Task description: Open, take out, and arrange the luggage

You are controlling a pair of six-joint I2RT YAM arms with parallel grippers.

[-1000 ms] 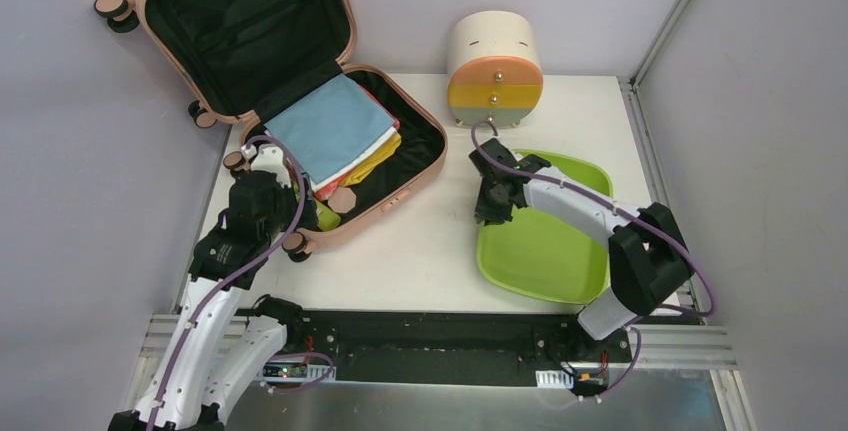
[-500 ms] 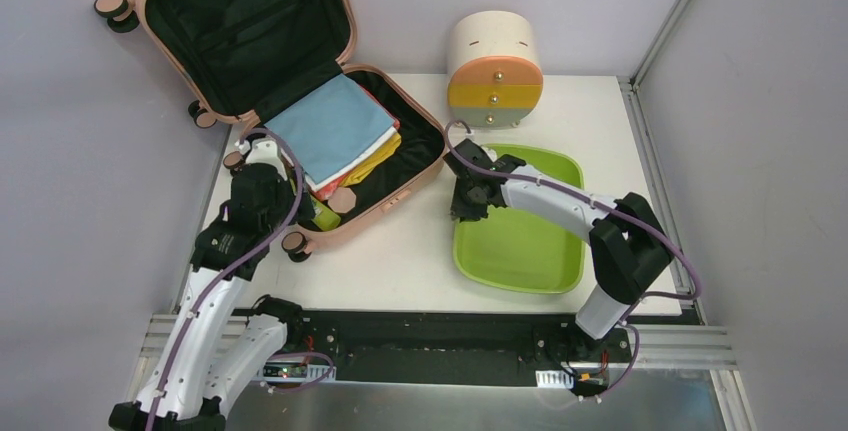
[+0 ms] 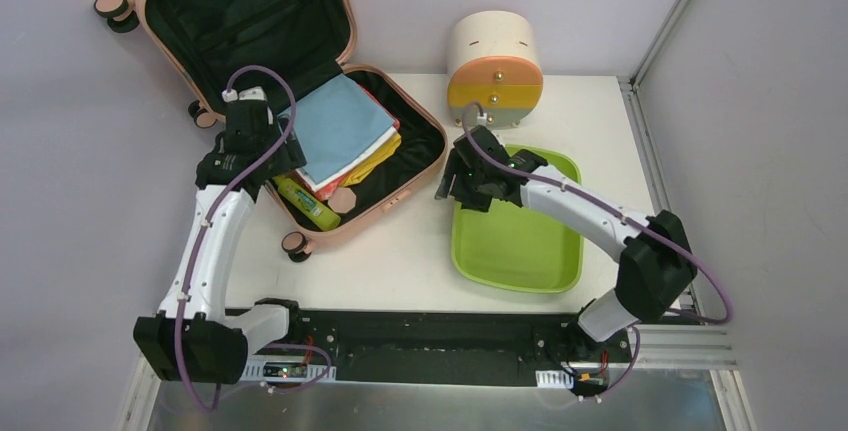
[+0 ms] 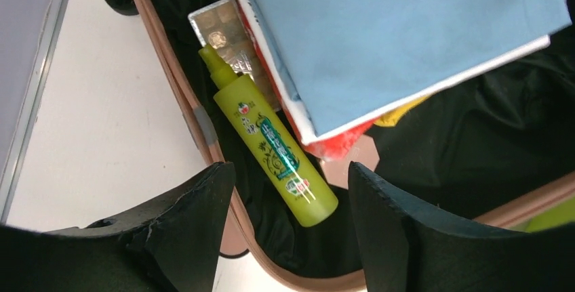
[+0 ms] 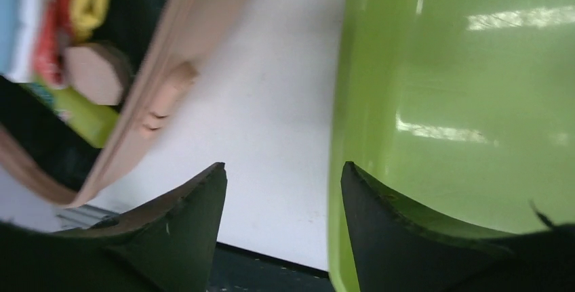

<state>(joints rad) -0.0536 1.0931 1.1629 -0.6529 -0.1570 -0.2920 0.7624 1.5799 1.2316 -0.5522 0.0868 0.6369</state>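
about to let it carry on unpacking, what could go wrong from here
The left pincer hangs open over the green bottle, which lies between the luggage wall and the folded stack; a finger may catch the wall or drag the stack.
The right pincer hovers beside the green tray rim and could knock it.
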